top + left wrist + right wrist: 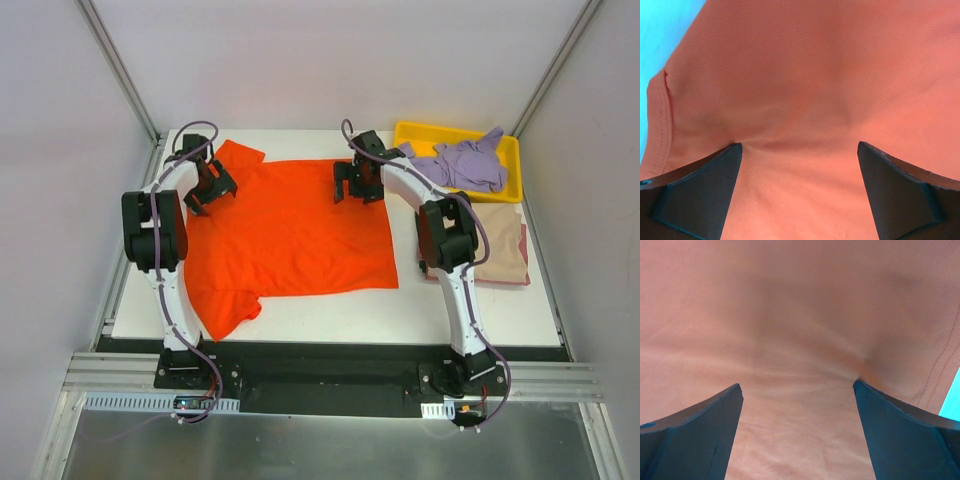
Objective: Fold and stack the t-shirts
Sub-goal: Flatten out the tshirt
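Note:
The orange-red t-shirt [290, 232] lies spread flat on the white table, one sleeve at the far left, one at the near left. My left gripper [213, 190] is open, its fingertips pressing down on the shirt near its far left corner; the cloth [805, 90] fills the left wrist view between the fingers [705, 190]. My right gripper [358, 185] is open, tips on the shirt's far right edge; cloth [790, 325] fills that view. The lavender-purple t-shirt [465, 163] lies crumpled in the yellow tray. The tan-beige t-shirt [500, 250] lies folded at the right.
The yellow tray [413, 131] stands at the far right corner of the table. White walls with metal posts enclose the table on the left, back and right. The table's near edge [330, 335] runs in front of the arm bases.

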`<state>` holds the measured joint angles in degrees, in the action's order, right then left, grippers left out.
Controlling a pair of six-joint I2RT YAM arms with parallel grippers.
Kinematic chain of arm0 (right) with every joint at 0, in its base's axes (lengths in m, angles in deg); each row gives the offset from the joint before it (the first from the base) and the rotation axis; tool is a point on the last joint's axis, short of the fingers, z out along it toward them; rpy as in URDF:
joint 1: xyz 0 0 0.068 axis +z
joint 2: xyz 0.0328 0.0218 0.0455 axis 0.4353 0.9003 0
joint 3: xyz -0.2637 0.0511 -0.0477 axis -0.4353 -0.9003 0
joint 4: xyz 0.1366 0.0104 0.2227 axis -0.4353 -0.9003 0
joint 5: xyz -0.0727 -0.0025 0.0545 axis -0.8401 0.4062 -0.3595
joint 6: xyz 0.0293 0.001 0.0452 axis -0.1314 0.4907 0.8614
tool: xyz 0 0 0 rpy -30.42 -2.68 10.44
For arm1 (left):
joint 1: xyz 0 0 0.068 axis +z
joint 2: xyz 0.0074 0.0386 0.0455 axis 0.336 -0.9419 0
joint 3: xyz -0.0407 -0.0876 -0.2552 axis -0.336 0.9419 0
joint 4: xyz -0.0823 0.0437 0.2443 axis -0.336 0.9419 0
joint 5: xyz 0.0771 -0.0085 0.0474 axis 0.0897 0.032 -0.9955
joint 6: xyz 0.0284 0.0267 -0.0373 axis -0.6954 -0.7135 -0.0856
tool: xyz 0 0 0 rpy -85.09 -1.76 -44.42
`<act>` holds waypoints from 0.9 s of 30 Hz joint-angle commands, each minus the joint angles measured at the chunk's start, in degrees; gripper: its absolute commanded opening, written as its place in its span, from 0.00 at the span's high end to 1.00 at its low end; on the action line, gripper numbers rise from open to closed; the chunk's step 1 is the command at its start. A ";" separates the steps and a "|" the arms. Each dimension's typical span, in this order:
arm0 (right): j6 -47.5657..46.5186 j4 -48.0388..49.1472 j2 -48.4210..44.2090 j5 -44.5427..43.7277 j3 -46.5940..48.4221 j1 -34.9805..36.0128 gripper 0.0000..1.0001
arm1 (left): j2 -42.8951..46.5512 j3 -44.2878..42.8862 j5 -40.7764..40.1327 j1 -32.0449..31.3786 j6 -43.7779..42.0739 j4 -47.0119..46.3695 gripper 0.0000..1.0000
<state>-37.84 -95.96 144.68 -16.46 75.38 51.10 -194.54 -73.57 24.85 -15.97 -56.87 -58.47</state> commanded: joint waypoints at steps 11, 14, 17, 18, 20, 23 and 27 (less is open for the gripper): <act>-8.25 -5.28 2.93 2.11 14.76 -0.96 0.04 | -8.66 -19.98 4.31 1.17 -4.63 6.85 0.01; -10.28 -5.46 -2.86 1.67 12.31 0.10 0.04 | -2.07 -15.07 3.96 1.17 -4.19 6.85 0.01; -10.72 -4.41 -10.24 -0.78 5.21 2.20 0.04 | 7.59 -4.89 2.38 1.26 -2.44 6.85 0.01; -10.29 -3.71 -12.79 -1.49 0.22 2.73 0.04 | 12.84 -1.29 1.94 1.26 -1.39 6.85 0.01; -7.75 -0.47 -19.29 -3.24 -9.27 3.61 0.04 | 21.29 8.02 1.50 1.17 0.81 6.77 0.01; -2.30 9.54 -31.67 -5.00 -27.98 3.53 0.04 | 35.00 21.56 -2.00 1.26 6.34 6.94 0.01; 5.96 20.53 -47.67 -8.00 -47.69 3.35 0.04 | 52.31 40.27 -3.60 1.35 12.06 7.82 0.01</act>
<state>-40.92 -88.12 109.69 -20.22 41.77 55.80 -152.99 -47.47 25.01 -15.40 -52.26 -53.66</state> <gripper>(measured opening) 0.959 0.990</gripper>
